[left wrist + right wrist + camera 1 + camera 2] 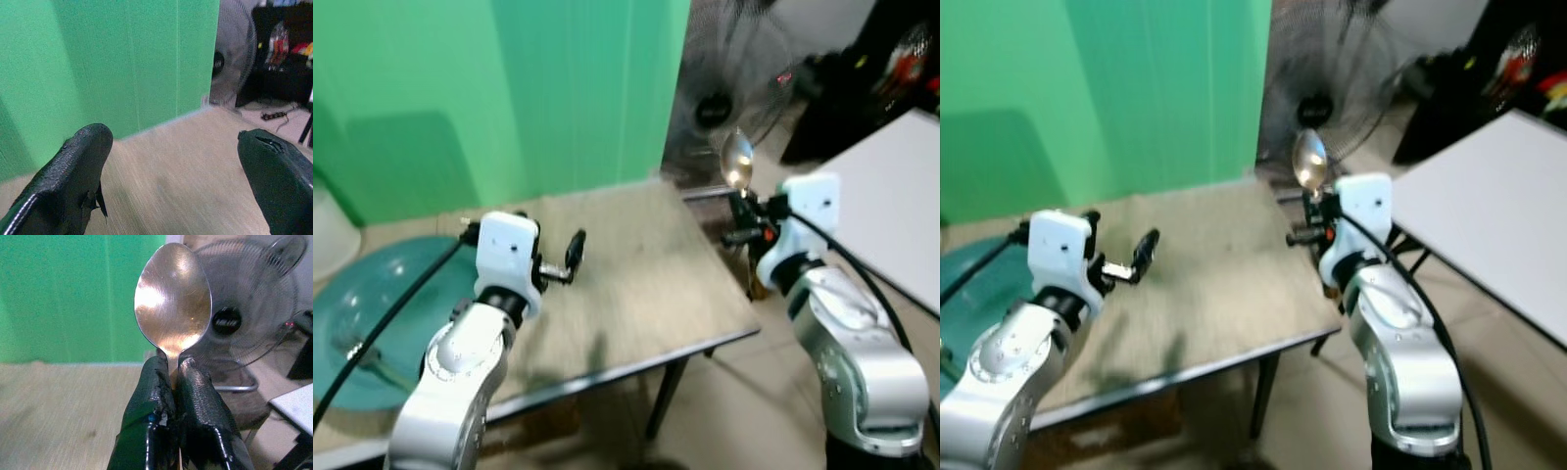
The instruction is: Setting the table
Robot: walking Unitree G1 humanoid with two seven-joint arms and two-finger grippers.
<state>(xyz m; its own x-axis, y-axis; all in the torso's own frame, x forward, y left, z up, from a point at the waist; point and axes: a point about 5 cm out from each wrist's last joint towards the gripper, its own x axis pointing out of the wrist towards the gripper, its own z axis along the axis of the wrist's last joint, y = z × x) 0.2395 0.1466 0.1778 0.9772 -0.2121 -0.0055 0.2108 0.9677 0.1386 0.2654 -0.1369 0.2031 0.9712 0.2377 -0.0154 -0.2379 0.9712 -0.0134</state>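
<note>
Gripping a spoon [172,303] upright, the right pincer [168,367] hovers; left pincer [171,166] released above the table [646,284].

My right gripper [168,374] is raised in front of me with both black fingers [195,396] pressed together, pinching a spoon [172,296] by the neck so its bowl stands upright just above my fingertips. My right arm [857,348] bends up at the elbow, wrist pointing forward. My left gripper [570,255] reaches forward at about the same height, its two fingers [73,176] spread wide apart with nothing between them, left arm [455,377] bent likewise.
</note>
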